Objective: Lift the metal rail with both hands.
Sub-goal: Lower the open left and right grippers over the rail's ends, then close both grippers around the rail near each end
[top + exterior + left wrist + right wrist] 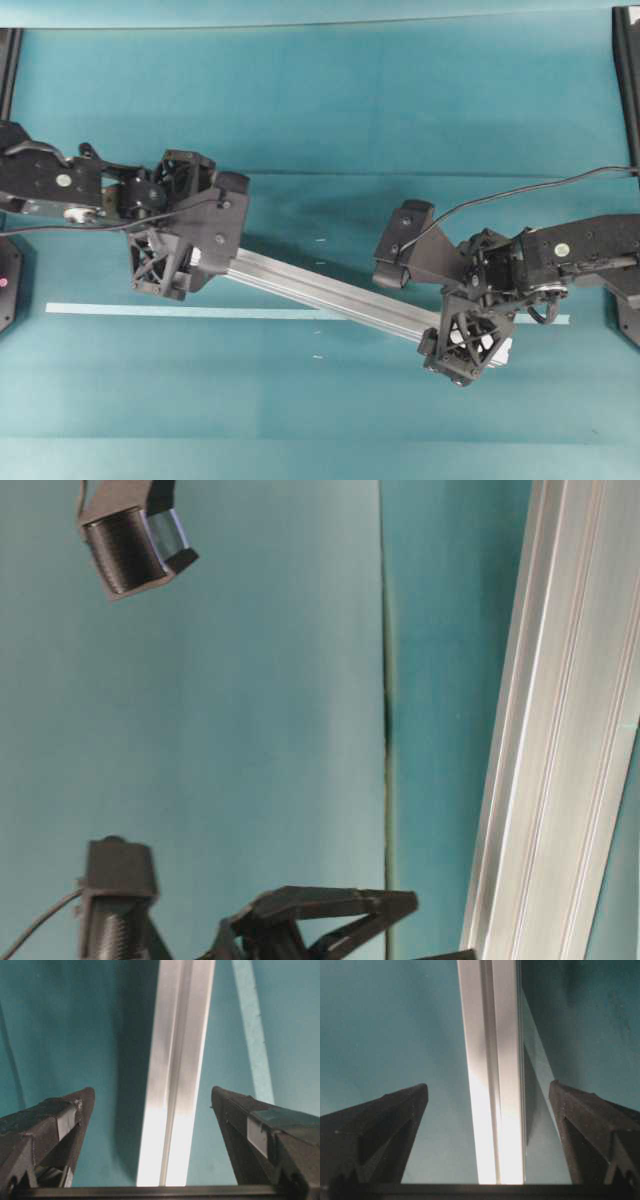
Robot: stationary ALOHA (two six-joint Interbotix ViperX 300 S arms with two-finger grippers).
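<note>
The metal rail is a long silver grooved bar lying slantwise on the teal table, running from upper left to lower right. My left gripper straddles its left end and my right gripper straddles its right end. In the left wrist view the rail runs between the open jaws of the left gripper, with a gap on each side. In the right wrist view the rail runs the same way through the open right gripper, untouched. The rail sticks out past the right gripper. It also shows in the table-level view.
A thin pale tape strip lies flat across the table and passes under the rail near its middle; it also shows in the left wrist view. Black frame posts stand at the far corners. A seam in the teal mat crosses the middle.
</note>
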